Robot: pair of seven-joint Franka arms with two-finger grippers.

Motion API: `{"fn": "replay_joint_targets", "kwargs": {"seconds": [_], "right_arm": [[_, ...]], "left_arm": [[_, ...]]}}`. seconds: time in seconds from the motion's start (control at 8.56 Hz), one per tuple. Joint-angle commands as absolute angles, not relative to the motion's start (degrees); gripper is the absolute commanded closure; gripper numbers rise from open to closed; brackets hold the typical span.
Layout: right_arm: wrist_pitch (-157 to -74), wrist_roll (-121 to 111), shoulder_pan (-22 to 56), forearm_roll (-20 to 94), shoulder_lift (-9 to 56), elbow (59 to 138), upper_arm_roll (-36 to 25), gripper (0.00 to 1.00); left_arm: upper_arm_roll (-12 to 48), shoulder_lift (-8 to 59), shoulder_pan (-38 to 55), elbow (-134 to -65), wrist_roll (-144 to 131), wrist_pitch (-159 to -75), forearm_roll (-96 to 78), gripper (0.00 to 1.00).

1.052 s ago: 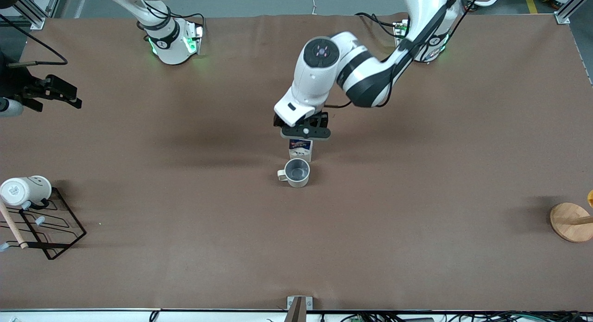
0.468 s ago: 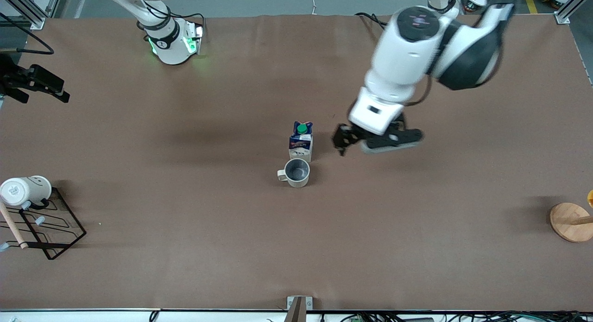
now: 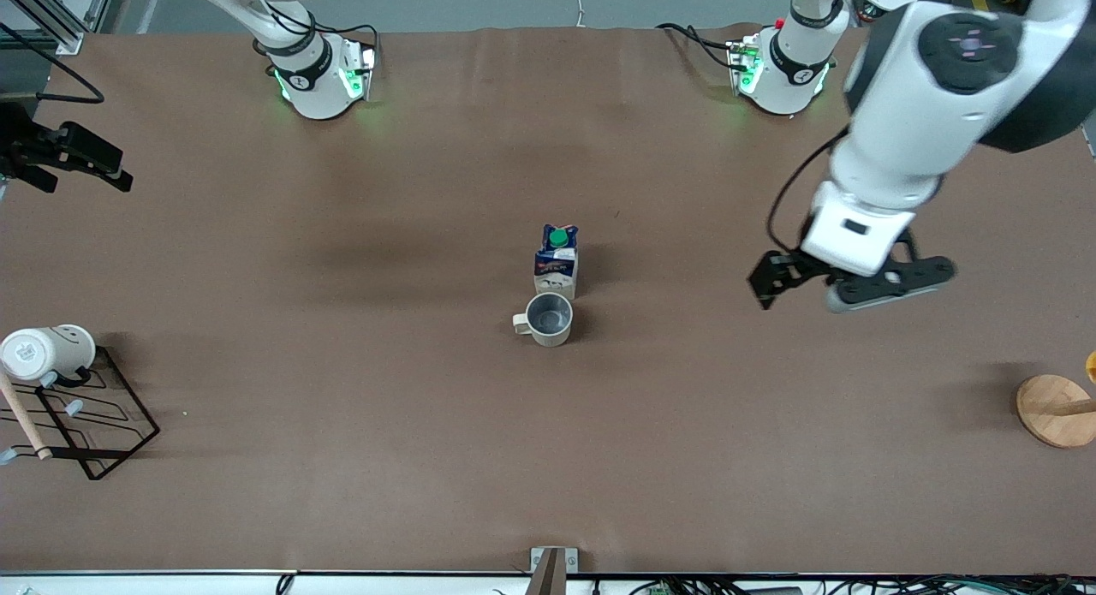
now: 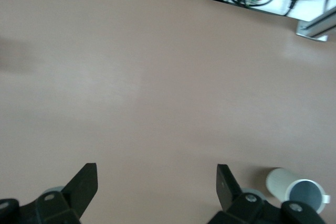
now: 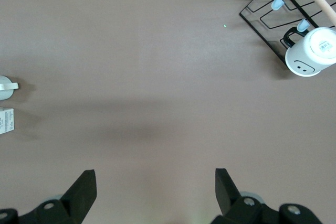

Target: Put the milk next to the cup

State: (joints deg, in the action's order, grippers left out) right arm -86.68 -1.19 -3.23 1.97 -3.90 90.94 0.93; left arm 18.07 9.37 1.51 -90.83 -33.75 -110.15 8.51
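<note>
Upright, gable-topped milk (image 3: 556,268) touching glazed cup (image 3: 547,318); both claws (image 3: 843,280) (image 5: 156,195) released.

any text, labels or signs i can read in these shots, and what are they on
No text here can be read out in full.
Small dark blue and white gable-top milk carton with a green cap: red lettering on its face, too small to read.
White mug on the black wire rack: a face mark, and a label on its base, too small to read.
Beige-grey ceramic cup: no marking visible.

white mug (image 3: 47,351) (on wire rack (image 3: 94,424)), wooden stand (image 3: 1051,409)
</note>
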Motion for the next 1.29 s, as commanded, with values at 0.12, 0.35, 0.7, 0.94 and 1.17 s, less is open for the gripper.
{"fn": "replay_joint_targets", "kwargs": {"seconds": [0.12,0.35,0.7,0.94,1.17], "right_arm": [[-87.0,-0.5,-3.2,-1.4,-3.5,90.6,1.4,0.0],[-86.6,-0.1,-2.0,-1.5,-3.5,90.0,1.4,0.0],[-86.5,0.4,-1.5,-0.9,-3.6,89.6,1.5,0.0],[-84.9,-0.2,-1.9,-0.5,-3.5,89.6,1.3,0.0],[-83.3,0.3,-2.5,2.4,-3.4,90.0,1.0,0.0]], "left_arm": [[7.3,3.9,4.7,-91.8,-20.4,-104.1,4.1,0.0],[0.9,0.6,4.7,-92.0,-8.9,-98.0,0.9,0.0],[-3.4,-7.8,4.8,-98.0,-0.1,-96.3,0.8,0.0],[-4.0,-8.7,4.6,-97.2,2.4,-94.8,1.7,0.0],[-4.2,-7.8,4.0,-95.7,6.1,-91.6,0.8,0.0]]}}
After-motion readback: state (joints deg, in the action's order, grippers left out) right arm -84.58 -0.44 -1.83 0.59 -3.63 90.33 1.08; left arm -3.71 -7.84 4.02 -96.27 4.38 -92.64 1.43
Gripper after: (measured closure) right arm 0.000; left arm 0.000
